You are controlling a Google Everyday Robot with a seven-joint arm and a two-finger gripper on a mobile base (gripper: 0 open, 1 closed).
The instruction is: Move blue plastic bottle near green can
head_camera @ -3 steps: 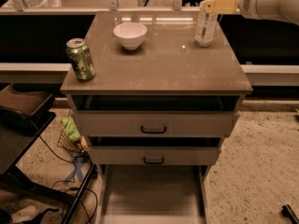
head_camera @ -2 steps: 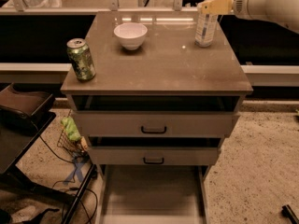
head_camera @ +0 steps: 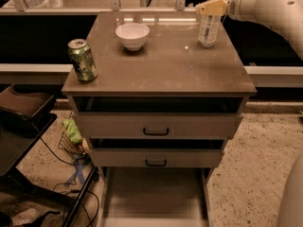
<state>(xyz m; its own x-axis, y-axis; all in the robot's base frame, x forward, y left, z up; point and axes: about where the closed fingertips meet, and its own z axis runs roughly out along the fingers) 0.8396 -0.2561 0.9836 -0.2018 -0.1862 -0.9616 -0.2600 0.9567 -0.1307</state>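
Observation:
The blue plastic bottle (head_camera: 208,31) stands upright at the back right of the brown cabinet top (head_camera: 165,67); its white cap shows above the gripper. The green can (head_camera: 82,60) stands upright at the front left corner of the top, far from the bottle. My gripper (head_camera: 211,6), cream-coloured on a white arm (head_camera: 270,6) that comes in from the right, is at the bottle's upper part and covers its neck.
A white bowl (head_camera: 132,35) stands at the back middle of the top, between can and bottle. Two drawers (head_camera: 156,126) below are slightly pulled out. A dark chair (head_camera: 23,108) and cables are on the floor at the left.
My gripper has moved a little to the left and down, onto the bottle's neck. Bottle, can and bowl have not moved.

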